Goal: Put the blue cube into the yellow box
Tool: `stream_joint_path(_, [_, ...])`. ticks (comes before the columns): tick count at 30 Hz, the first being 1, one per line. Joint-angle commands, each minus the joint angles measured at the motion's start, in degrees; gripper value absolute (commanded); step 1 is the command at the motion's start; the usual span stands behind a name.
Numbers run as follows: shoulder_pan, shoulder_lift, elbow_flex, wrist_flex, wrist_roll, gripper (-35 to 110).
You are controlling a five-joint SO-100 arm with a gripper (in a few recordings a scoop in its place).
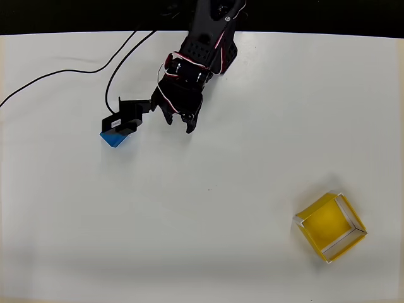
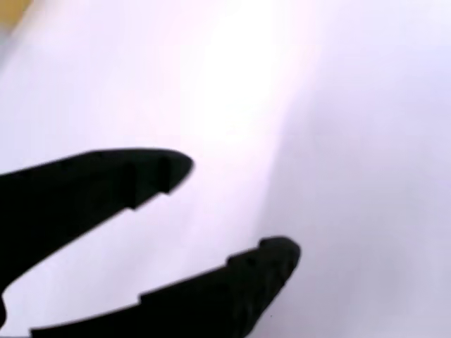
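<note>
In the overhead view the blue cube (image 1: 114, 139) lies on the white table at upper left, partly covered by a small black cabled block with a white label (image 1: 124, 116). My black gripper (image 1: 179, 124) hangs just right of that block, a short way from the cube, pointing down the picture. The wrist view has the gripper (image 2: 236, 210) open, its two dark fingers apart over bare white table with nothing between them. The yellow box (image 1: 329, 226), a shallow tray with a pale rim, stands empty at lower right, far from the gripper.
Black cables (image 1: 69, 69) trail across the table's upper left. The table's far edge (image 1: 315, 35) runs along the top, dark beyond it. White table (image 1: 208, 208) stretches between the arm and the box.
</note>
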Motion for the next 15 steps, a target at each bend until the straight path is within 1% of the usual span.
stream_joint_path(1, [9.23, -6.42, -14.50, -8.53, 0.35, 42])
stream_joint_path(3, [12.83, -10.99, -17.14, -13.10, 0.35, 45])
stream_joint_path(6, [17.40, -17.49, -21.36, -18.19, 0.44, 45])
stream_joint_path(12, [24.17, -27.25, -30.50, -16.96, -0.18, 44])
stream_joint_path(15, [26.19, -31.38, -33.75, -16.87, -0.35, 51])
